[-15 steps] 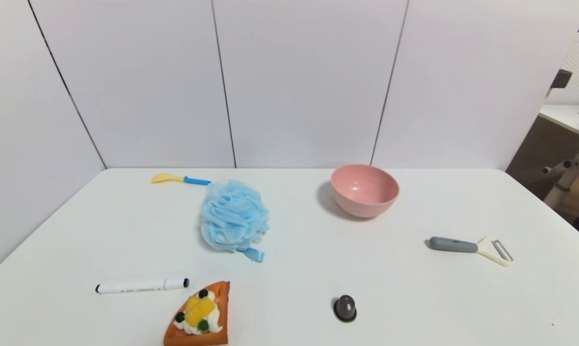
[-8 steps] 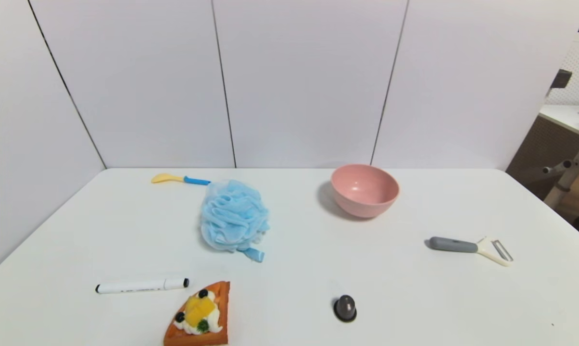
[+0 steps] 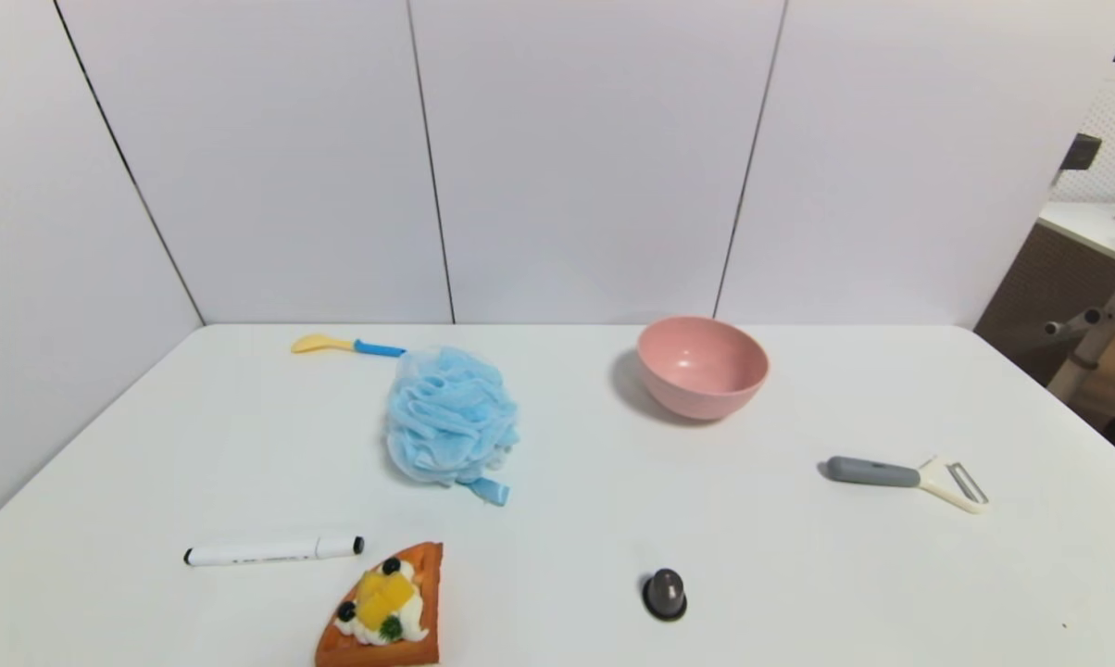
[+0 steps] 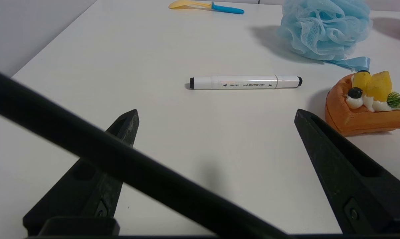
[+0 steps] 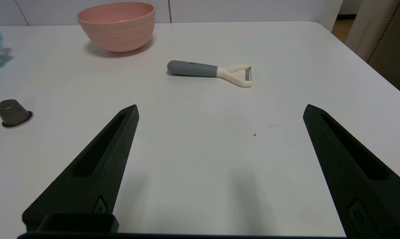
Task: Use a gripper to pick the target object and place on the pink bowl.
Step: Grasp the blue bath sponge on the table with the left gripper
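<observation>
The fluffy light-blue loofah (image 3: 451,428) lies on the white table left of centre, its blue ribbon (image 3: 489,491) trailing toward me. The pink bowl (image 3: 702,366) stands empty to its right, well apart from it. Neither arm shows in the head view. My left gripper (image 4: 216,113) is open above bare table near the front left, with the loofah (image 4: 324,30) far beyond it. My right gripper (image 5: 220,109) is open above bare table near the front right, with the bowl (image 5: 116,26) far ahead of it.
A yellow-and-blue spoon (image 3: 346,346) lies behind the loofah. A white marker (image 3: 273,551) and a toy waffle slice (image 3: 383,611) lie at the front left. A small dark capsule (image 3: 665,593) sits front centre and a grey-handled peeler (image 3: 908,476) at the right. White walls enclose the back and left.
</observation>
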Robot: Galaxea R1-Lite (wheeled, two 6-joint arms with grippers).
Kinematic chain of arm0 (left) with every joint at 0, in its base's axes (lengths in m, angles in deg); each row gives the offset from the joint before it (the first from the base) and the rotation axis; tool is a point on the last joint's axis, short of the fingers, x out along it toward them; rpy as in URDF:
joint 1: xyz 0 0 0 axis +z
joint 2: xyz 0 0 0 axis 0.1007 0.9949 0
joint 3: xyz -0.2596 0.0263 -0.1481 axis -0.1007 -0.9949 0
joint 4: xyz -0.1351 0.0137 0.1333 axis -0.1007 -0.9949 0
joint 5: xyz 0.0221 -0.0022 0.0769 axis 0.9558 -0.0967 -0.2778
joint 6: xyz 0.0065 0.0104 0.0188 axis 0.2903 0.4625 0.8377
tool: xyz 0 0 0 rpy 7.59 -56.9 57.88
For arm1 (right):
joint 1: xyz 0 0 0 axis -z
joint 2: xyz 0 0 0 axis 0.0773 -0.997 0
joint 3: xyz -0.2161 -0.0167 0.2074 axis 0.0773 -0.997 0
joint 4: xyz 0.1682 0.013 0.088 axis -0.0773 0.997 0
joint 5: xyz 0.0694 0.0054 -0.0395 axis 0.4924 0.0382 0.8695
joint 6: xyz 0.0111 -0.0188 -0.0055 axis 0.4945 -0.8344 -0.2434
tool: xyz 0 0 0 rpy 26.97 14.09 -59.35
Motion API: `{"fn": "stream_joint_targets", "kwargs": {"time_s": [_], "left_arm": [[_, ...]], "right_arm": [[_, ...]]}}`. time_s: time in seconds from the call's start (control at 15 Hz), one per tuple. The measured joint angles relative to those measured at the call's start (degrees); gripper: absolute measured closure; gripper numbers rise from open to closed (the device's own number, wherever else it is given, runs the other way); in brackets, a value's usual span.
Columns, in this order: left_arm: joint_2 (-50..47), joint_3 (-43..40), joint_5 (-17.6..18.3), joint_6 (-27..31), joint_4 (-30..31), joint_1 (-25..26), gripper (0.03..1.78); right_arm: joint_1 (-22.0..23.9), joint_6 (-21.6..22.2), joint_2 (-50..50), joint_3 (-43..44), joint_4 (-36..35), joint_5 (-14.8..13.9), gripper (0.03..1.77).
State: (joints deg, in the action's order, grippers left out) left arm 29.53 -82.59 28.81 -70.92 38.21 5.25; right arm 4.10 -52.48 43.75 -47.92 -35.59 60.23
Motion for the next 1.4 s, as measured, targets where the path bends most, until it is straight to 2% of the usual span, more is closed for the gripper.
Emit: {"fn": "stream_joint_targets", "kwargs": {"time_s": [0.53, 0.8, 1.13, 1.4], "left_arm": [[0.07, 0.02, -0.06, -0.02, -0.43, 0.00, 0.12], [3.29, 4.88, 0.65, 2.57, -4.56, 0.00, 0.12], [21.27, 21.99, 8.61, 7.66, -11.12, -0.85, 0.12], [42.30, 36.10, 11.42, 14.49, -13.70, -3.90, 0.12]], "right_arm": [[0.00, -0.05, 0.00, 0.00, 0.02, -0.02, 0.09], [0.00, 0.00, 0.00, 0.00, 0.00, 0.00, 0.09], [0.00, -0.05, 0.00, 0.00, 0.00, -0.02, 0.09], [0.00, -0.09, 0.00, 0.00, 0.00, -0.02, 0.09]]}}
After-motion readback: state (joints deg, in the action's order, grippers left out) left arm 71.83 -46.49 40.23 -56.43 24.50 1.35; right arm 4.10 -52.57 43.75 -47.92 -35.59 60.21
